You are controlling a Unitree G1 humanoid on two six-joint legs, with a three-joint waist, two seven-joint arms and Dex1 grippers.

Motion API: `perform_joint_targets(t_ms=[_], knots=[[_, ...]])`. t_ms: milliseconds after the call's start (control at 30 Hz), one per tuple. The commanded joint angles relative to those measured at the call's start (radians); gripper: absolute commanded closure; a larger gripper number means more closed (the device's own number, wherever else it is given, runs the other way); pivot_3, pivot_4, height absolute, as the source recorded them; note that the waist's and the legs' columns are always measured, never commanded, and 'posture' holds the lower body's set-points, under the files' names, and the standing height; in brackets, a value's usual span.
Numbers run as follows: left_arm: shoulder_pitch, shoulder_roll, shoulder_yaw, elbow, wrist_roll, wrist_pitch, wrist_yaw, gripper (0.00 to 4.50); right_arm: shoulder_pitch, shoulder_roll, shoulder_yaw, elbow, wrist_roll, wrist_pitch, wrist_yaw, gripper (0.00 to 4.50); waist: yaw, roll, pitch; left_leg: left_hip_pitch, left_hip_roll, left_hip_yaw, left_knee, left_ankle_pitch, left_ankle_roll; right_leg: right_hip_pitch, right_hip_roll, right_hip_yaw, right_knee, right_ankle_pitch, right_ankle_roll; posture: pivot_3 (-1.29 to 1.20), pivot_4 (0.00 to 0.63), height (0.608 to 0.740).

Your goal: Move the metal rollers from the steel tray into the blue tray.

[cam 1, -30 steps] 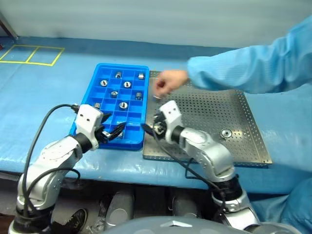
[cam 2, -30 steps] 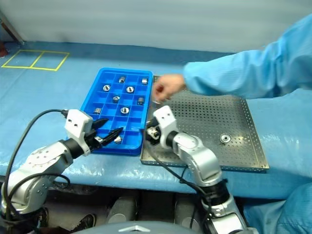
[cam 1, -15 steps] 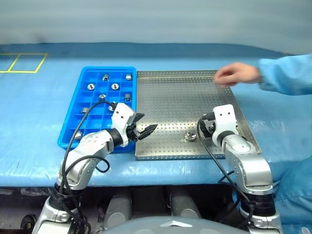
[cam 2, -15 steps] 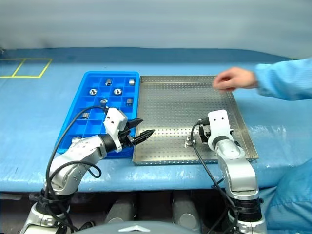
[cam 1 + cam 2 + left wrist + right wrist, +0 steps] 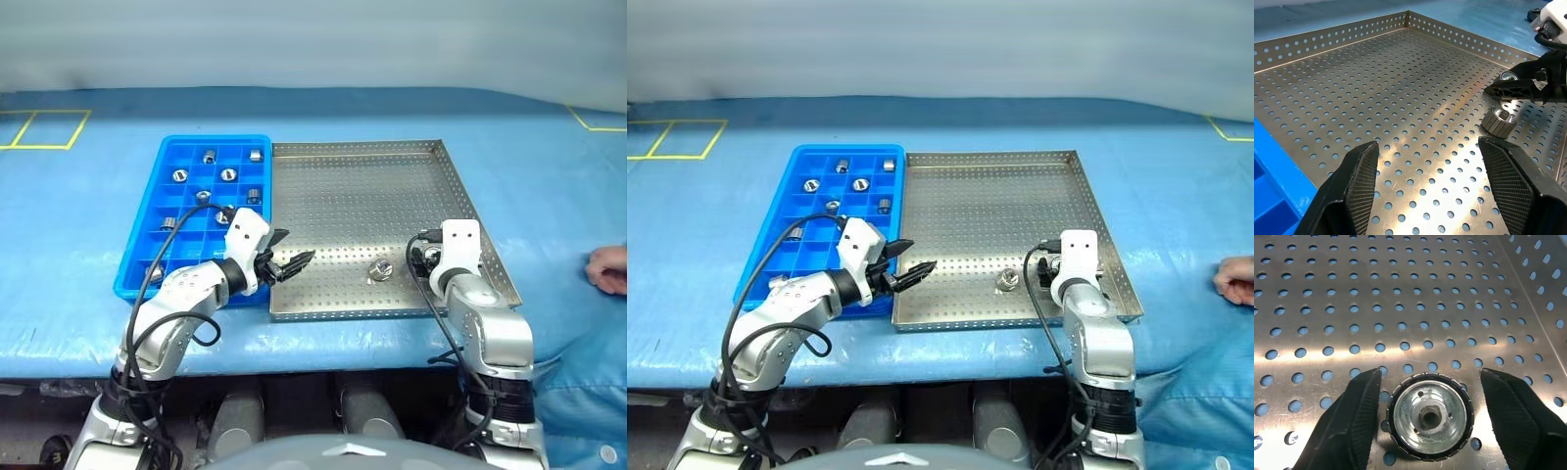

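The steel tray (image 5: 362, 196) lies at the table's middle, with the blue tray (image 5: 216, 139) against its left side. One metal roller (image 5: 1430, 418) stands between the fingers of my right gripper (image 5: 1430, 374), near the tray's near right part. The gripper is open, with a thin gap on each side of the roller. A second roller (image 5: 379, 270) lies on the tray floor just left of it. My left gripper (image 5: 294, 250) hangs open and empty over the steel tray's near left corner. Several rollers (image 5: 228, 174) sit in the blue tray's compartments.
A person's hand (image 5: 609, 266) in a light blue sleeve rests on the blue table cover at the far right, away from the trays. Yellow floor-style markings (image 5: 39, 127) run along the cover's far left.
The person's hand pulled back from over the steel tray to the far right. My right gripper swung from the tray's left edge to its near right part. My left gripper shifted right onto the steel tray's corner.
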Motion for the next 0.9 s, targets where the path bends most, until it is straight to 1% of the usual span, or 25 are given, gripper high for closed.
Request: perform_joint_targets(t_ms=[33,67,100,267,367,533,700,767,900], knots=[[0.006,0.002,0.023,-0.039,0.000,-0.012,0.005,0.95,-0.008,0.007,-0.008,-0.023,0.001,0.001,-0.010,2.28,0.002,0.000,0.000,0.000,0.000,0.000,0.000,0.000,0.000,0.000,0.000,0.000,0.000,0.000,0.000,0.02,0.150,0.740],[0.009,0.002,0.026,-0.040,0.000,-0.011,0.008,0.95,-0.011,0.009,-0.006,-0.030,0.001,0.006,-0.011,2.63,0.003,0.000,0.000,0.000,0.000,0.000,0.000,0.000,0.000,0.000,0.000,0.000,0.000,0.000,0.000,0.02,0.150,0.740],[0.010,0.003,0.029,-0.040,0.001,-0.010,0.010,0.95,-0.013,0.009,-0.002,-0.035,0.002,0.010,-0.010,2.79,0.003,0.000,0.000,0.000,0.000,0.000,0.000,0.000,0.000,0.000,0.000,0.000,0.000,0.000,0.000,0.02,0.150,0.740],[0.016,0.015,0.040,-0.046,0.013,-0.022,0.013,0.95,-0.037,0.029,0.050,-0.070,0.019,0.006,0.015,2.79,0.001,0.000,0.000,0.000,0.000,0.000,0.000,0.000,0.000,0.000,0.000,0.000,0.000,0.000,0.000,0.03,0.150,0.740],[0.026,0.025,0.079,-0.054,0.013,-0.028,0.028,0.95,-0.075,0.027,0.149,-0.120,0.034,-0.001,0.069,2.79,-0.002,0.001,0.000,0.000,0.000,0.000,-0.001,0.000,0.000,-0.001,0.000,0.000,0.000,0.000,0.000,0.05,0.150,0.740],[0.058,0.079,0.183,-0.116,-0.008,-0.007,0.037,0.95,-0.171,0.073,0.314,-0.168,0.148,0.022,0.228,2.79,0.002,0.001,0.000,0.000,0.001,-0.001,-0.002,0.000,0.000,-0.001,0.002,0.000,0.001,0.000,0.000,0.10,0.150,0.740],[0.133,0.155,0.290,-0.185,0.003,0.027,0.061,0.95,-0.282,0.097,0.448,-0.062,0.179,-0.030,0.337,2.79,0.029,0.001,0.001,-0.001,0.001,-0.002,-0.003,0.000,0.000,-0.001,0.001,-0.001,-0.001,-0.001,-0.001,0.16,0.150,0.740],[0.177,0.171,0.342,-0.214,0.005,0.034,0.073,0.95,-0.324,0.099,0.502,0.020,0.138,-0.087,0.342,2.79,0.040,0.001,0.001,-0.001,0.001,-0.002,-0.003,0.000,0.000,-0.001,0.001,-0.001,-0.001,-0.001,-0.001,0.21,0.150,0.740],[0.255,0.175,0.424,-0.264,-0.013,0.048,0.087,0.95,-0.378,0.135,0.536,0.142,0.121,-0.168,0.360,2.79,0.066,0.000,0.001,0.000,0.001,-0.002,-0.003,0.000,0.000,-0.001,0.001,-0.002,-0.001,-0.001,-0.001,0.26,0.150,0.740]])
